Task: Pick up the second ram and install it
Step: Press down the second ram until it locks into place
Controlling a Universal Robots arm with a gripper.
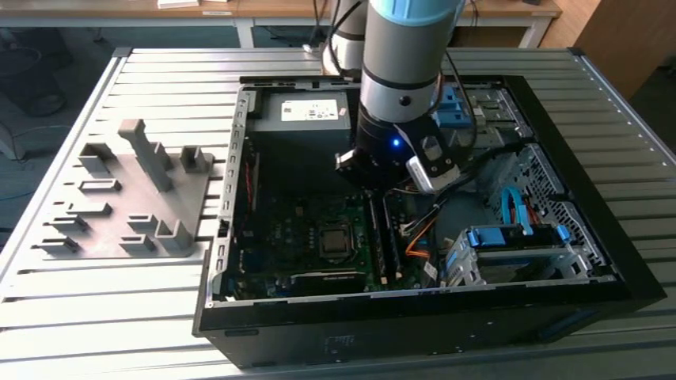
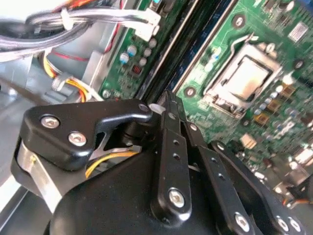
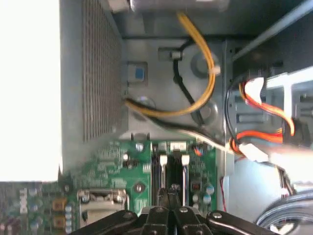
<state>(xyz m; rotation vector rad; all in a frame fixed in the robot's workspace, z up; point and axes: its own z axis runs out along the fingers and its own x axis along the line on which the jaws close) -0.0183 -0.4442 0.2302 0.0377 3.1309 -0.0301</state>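
arm (image 1: 400,55): grey tube, pale blue band | claw (image 2: 168,110): black links, silver screws

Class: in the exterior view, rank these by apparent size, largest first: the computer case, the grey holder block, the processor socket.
1. Computer case
2. Grey holder block
3. Processor socket

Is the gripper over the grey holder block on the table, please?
No, the exterior view shows the gripper inside the open computer case above the motherboard, apart from the holder block.

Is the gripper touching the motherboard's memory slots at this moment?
Cannot tell. In both wrist views the gripper tip overlaps the black memory slots, but no view shows contact or a gap plainly; the arm blocks it in the exterior view.
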